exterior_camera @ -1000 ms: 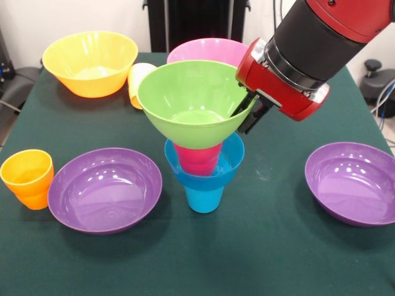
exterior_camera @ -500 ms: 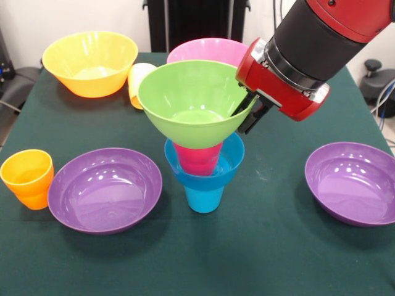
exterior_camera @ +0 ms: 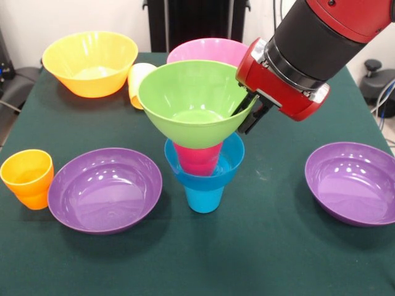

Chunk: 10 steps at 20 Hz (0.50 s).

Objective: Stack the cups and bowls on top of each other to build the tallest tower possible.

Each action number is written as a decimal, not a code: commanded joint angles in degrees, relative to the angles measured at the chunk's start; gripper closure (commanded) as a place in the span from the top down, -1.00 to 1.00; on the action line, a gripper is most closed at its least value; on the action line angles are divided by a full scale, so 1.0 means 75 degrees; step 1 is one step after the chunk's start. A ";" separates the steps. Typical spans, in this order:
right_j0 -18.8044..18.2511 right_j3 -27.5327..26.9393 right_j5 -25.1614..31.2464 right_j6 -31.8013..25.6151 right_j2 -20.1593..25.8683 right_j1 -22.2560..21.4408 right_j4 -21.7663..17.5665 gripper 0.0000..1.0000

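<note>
End effector (exterior_camera: 248, 115): seemingly pinching the lime green bowl (exterior_camera: 194, 102) at its rim.
Tower (exterior_camera: 200, 139): standing on the bench (exterior_camera: 265, 246).

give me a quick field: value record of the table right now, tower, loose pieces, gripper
tower: blue cup, small blue bowl, red cup, lime green bowl, bottom to top
gripper: gripper at the green bowl's rim, fingers either side of the wall
loose bowls: orange-yellow bowl, pink bowl, purple bowl, second purple bowl
loose cups: orange cup upright; yellow cup on its side
</note>
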 commanded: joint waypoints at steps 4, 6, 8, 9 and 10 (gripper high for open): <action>0.0021 0.0478 -0.0524 0.1061 0.0925 0.0099 0.0030 -1.00; 0.0011 0.0459 -0.0475 0.1039 0.0917 0.0090 0.0033 -1.00; -0.0005 0.0449 -0.0466 0.1010 0.0920 0.0088 0.0032 -1.00; -0.0008 0.0448 -0.0470 0.1004 0.0921 0.0089 0.0030 -1.00; -0.0016 0.0445 -0.0468 0.0996 0.0921 0.0093 0.0028 -1.00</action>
